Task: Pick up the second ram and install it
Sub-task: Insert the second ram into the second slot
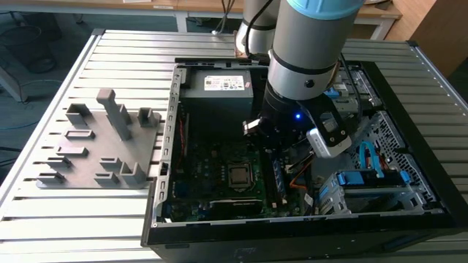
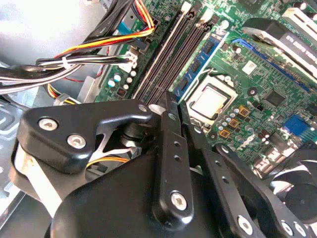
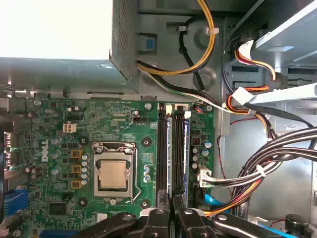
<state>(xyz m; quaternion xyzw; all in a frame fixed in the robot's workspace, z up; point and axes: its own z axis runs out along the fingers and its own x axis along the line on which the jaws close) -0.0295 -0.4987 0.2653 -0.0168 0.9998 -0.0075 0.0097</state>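
The fingers of the gripper (image 3: pixel 172 212) are drawn narrow, with nothing seen between them, just over two empty black slots (image 3: pixel 162 148). Beside them one ram (image 3: pixel 186 148) sits seated; whether it is the second, I cannot tell. Farther off lie one processor (image 3: pixel 112 174) and a white-labelled power supply (image 1: pixel 227 85). The arm (image 1: pixel 307 60) reaches steeply down into the case.

motherboard (image 3: pixel 59 129): showing green
memory slots (image 3: pixel 162 148): showing black
gripper (image 2: pixel 173 111): showing glossy black
cable bundle (image 2: pixel 94 47): showing yellow, red, orange, black and white strands
fixture blocks (image 1: pixel 102 142): showing plain grey
flat cable (image 1: pixel 369 159): showing bright blue
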